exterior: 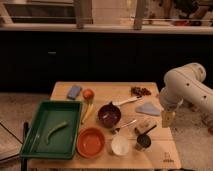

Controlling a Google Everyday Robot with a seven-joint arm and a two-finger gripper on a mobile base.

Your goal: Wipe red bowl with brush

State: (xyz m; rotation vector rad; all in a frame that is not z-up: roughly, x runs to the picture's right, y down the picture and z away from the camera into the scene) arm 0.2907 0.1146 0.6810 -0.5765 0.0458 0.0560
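Not started yet: gripper (168, 119) wide open & empty at table (107, 90) right edge, brush (126, 101) untouched nr maroon bowl (109, 115), red bowl (91, 142) left to wipe.

Green tray (30, 131) holds a green vegetable (56, 129); maroon bowl (109, 115) and white cup (120, 145) nearby.

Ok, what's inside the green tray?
One curved green vegetable in the green tray; only the floor beneath it is hidden. The gripper hangs at the table's right edge.
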